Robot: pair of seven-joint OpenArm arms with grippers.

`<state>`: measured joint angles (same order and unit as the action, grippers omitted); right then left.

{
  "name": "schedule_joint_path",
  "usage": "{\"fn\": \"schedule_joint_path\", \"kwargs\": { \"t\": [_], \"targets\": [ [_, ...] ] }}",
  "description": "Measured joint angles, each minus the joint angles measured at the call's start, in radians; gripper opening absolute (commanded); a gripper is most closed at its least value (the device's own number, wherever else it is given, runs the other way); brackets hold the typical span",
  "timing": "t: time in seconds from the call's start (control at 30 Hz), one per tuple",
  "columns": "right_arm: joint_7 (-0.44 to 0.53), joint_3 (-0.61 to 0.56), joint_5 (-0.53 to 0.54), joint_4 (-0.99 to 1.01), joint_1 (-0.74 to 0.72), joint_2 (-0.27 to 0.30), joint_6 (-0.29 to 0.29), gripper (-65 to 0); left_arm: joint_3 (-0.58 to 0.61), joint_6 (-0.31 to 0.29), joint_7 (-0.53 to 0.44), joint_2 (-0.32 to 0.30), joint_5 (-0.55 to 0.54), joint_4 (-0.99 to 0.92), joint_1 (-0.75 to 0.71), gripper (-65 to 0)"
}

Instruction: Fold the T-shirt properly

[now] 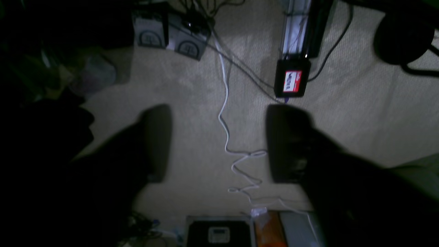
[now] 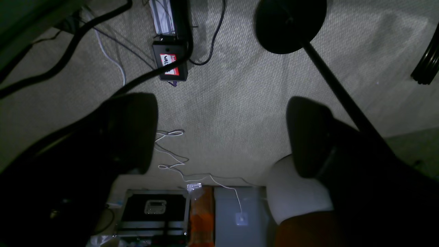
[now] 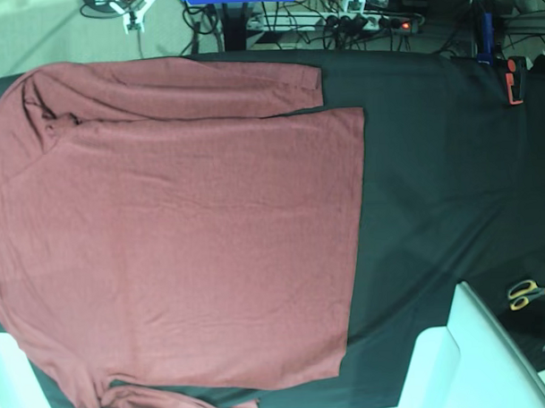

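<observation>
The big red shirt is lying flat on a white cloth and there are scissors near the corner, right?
Not quite. The shirt lies flat, but the cloth under it is black, not white. The base view shows this. The scissors are indeed near the corner, with yellow handles.

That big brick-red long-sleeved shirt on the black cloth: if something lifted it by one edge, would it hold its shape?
Probably not. The brick-red long-sleeved knit shirt lies flat with soft wrinkles, so it likely droops and stretches. It looks thin, so probably light. On the black table cloth it may drag rather than slide.
</observation>
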<state>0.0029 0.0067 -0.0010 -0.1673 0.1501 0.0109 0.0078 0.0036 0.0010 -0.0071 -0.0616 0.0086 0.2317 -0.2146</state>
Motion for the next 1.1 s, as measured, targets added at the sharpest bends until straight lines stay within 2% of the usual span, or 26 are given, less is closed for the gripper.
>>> {"fn": "schedule_joint_path", "kwargs": {
  "t": [0.03,0.07,0.1,0.13,0.2,0.23,0.7,0.73,0.83,0.9,1.07,1.1],
  "targets": [
    [-0.005,0.0,-0.003,0.0,0.003,0.0,0.0,-35.3,0.0,0.0,0.0,0.0,-0.002,0.0,0.0,-61.9],
    [-0.008,0.0,-0.002,0.0,0.005,0.0,0.0,-48.3,0.0,0.0,0.0,0.0,-0.004,0.0,0.0,-65.0],
    [-0.007,0.0,0.0,0.0,0.006,0.0,0.0,-62.4,0.0,0.0,0.0,0.0,-0.007,0.0,0.001,-65.0],
    [-0.008,0.0,0.0,0.0,0.006,0.0,-0.001,-65.0,0.0,0.0,-0.001,0.0,-0.008,0.0,0.002,-65.0],
    [-0.006,0.0,-0.003,0.0,0.003,0.0,-0.001,-57.0,0.0,0.0,-0.001,0.0,-0.008,0.0,0.001,-65.0],
    [-0.006,0.0,-0.003,0.0,0.003,0.0,-0.001,-55.2,0.0,0.0,0.0,0.0,-0.008,0.0,0.0,-65.0],
    [-0.005,-0.004,-0.003,-0.002,0.029,0.0,0.0,-56.9,0.0,-0.001,-0.002,-0.008,-0.009,0.045,-0.046,-65.0],
    [-0.008,-0.004,-0.003,0.0,0.033,0.0,0.0,-57.5,0.0,0.0,-0.001,-0.013,-0.008,0.065,-0.058,-65.0],
    [-0.01,-0.004,-0.003,-0.001,0.037,0.0,0.0,-65.0,-0.01,0.002,-0.003,-0.023,-0.008,0.146,-0.095,-65.0],
    [0.003,-0.004,0.0,-0.01,0.041,0.0,0.0,-65.0,-0.01,0.001,-0.004,-0.027,-0.008,0.18,-0.113,-65.0],
    [-0.004,0.002,0.0,-0.22,0.16,0.0,0.0,-65.0,-0.01,0.0,-0.003,-0.028,-0.009,0.311,-0.206,-65.0],
    [-0.039,0.002,0.0,-0.268,0.188,0.0,0.0,-65.0,-0.01,0.0,0.006,-0.03,-0.009,0.358,-0.238,-65.0]
  ]
}}
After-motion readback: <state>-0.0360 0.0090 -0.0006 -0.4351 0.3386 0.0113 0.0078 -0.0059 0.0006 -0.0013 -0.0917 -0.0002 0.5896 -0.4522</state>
